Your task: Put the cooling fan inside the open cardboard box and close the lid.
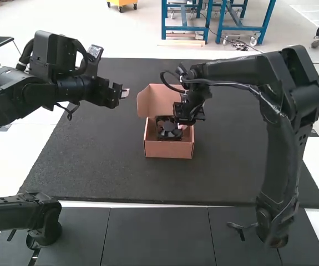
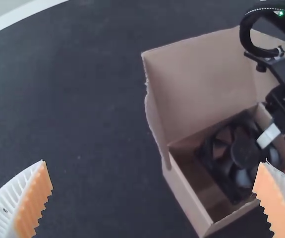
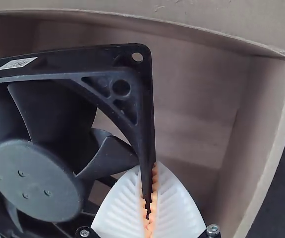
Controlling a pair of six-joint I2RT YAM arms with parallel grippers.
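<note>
The cooling fan (image 3: 58, 148) is inside the cardboard box (image 1: 167, 148), tilted up on edge, not lying flat. Can't tell if its low corner touches the box floor. It has a black square frame, w/ blades & hub facing the right wrist cam.

The right hand (image 3: 148, 201) is clamped on the fan's frame edge, white ribbed fingers w/ orange pads pinching it from both sides. The hand reaches down into the box from above.

The box is open & its lid (image 1: 155, 100) stands upright at the far side. It stands near the middle of the black mat (image 1: 92, 160), which lies on the white bench (image 1: 4, 160).

The left hand (image 1: 120, 93) hangs above the mat, left of the lid, near but apart from the box. Its fingers (image 2: 30, 201) are spread wide w/ nothing btwn them. The left wrist cam looks down into the box, w/ the fan in it & the right hand over it.
</note>
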